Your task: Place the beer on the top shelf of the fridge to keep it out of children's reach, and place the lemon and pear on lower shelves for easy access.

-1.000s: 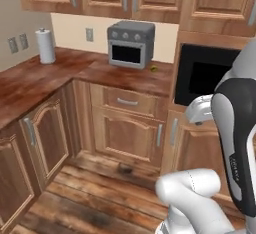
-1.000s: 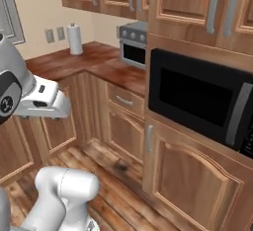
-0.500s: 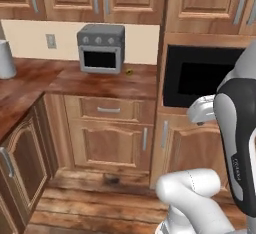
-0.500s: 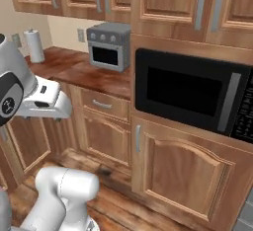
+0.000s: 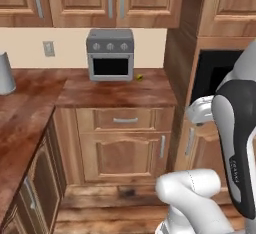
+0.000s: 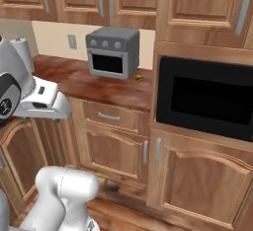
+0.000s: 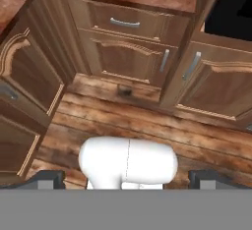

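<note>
We see a long brown tabletop (image 5: 115, 90) across the middle of the left base view, with a grey toaster oven (image 5: 110, 54) on it. A tiny yellow thing (image 5: 140, 77), maybe the lemon, sits just right of the oven. Our end effector (image 7: 128, 179) is empty, its fingers wide apart. We should roll close and stop straight before reaching.

kitchen | wood cabs (image 5: 125, 143) | toaster oven (image 5: 110, 54) | built-in microwave (image 6: 205, 98)
</note>
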Controlling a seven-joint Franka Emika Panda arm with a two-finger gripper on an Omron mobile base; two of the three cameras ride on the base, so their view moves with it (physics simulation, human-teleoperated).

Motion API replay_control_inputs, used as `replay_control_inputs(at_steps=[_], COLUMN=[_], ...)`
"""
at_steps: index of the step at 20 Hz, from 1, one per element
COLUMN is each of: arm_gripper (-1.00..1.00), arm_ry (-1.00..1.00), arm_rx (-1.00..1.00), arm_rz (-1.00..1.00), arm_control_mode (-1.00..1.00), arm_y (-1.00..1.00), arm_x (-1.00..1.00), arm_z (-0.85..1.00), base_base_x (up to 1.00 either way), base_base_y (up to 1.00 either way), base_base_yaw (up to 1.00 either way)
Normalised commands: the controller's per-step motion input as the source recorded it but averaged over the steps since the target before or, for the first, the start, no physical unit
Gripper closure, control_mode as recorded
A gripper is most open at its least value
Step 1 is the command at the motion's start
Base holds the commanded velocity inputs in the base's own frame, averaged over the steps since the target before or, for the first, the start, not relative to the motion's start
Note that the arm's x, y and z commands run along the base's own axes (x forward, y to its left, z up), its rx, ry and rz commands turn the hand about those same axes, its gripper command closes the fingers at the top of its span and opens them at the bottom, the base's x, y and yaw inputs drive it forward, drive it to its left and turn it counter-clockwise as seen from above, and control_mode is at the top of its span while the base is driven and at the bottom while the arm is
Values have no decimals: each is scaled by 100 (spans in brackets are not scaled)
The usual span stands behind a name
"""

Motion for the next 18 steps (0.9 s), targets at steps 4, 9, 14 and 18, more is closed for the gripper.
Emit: replay_control_inputs(at_steps=[4, 9, 14, 18], arm_gripper=[-100, -100, -100, -100], arm_ry=[0, 0, 0, 0], arm_rx=[0, 0, 0, 0], arm_rz=[0, 0, 0, 0], arm_control_mode=[100, 100, 100, 100], arm_y=[0, 0, 0, 0], arm_x=[0, 0, 0, 0], arm_z=[0, 0, 0, 0], base_base_x=[87, 90, 88, 77], base_base_y=[52, 26, 16, 11], base_base_yaw=[-25, -23, -19, -13])
